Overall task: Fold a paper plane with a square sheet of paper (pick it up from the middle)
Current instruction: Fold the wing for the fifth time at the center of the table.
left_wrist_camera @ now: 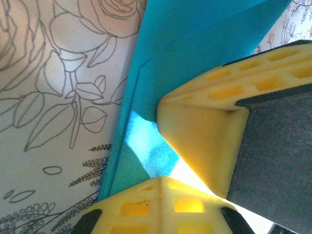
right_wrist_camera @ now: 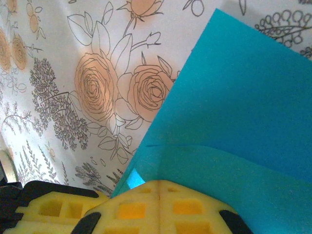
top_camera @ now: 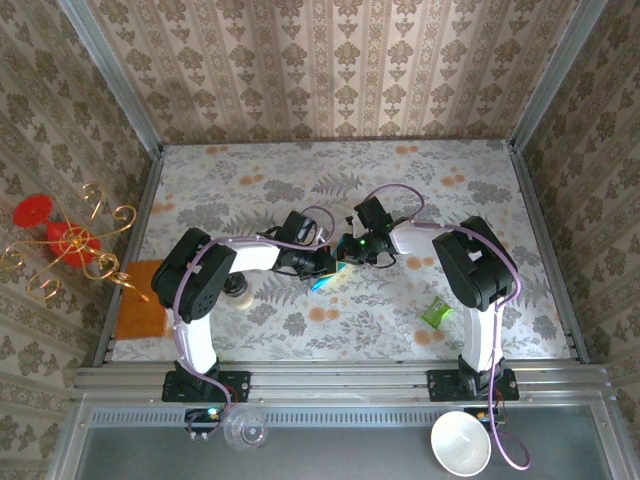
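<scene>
My left tool (left_wrist_camera: 161, 187) and right tool (right_wrist_camera: 160, 185) are each clamped on the part-folded teal paper sheet (right_wrist_camera: 234, 122) above the worktop (top_camera: 250, 170) middle; I should align edges squarely before pressing the crease.

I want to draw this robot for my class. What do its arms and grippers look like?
Both the left arm and the right arm have white tubes joined by black joints, with thin purple cables looping along them. A green light glows near the right wrist. The left gripper and right gripper have yellow fingers dotted with square holes, like waffles.
</scene>
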You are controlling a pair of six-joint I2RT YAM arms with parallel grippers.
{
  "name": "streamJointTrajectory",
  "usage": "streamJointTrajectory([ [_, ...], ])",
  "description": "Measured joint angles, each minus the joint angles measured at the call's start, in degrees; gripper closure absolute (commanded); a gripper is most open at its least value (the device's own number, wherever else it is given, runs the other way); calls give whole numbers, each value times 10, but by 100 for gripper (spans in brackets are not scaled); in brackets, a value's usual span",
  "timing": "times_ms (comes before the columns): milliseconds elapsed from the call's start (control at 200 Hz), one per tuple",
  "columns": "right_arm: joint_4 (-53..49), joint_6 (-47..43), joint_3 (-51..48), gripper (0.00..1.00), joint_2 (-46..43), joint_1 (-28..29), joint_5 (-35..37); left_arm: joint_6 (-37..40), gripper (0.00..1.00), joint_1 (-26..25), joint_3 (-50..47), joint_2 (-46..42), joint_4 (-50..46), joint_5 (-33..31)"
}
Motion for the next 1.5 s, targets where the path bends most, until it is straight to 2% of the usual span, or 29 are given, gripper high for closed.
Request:
streamJointTrajectory([
  [570,-35,-26,23,96,10,-3,-7,82,100,16,-42,-63,-94,3],
  [1025,-36,-26,23,96,10,-3,-7,97,100,19,-46,-78,-119,-7],
  [1180,-36,-26,23,95,10,-3,-7,99,100,5,-42,-100,-145,-17],
  [1501,-35,-26,22,97,10,-3,-9,99,100,-12,39,-36,-138,-20],
])
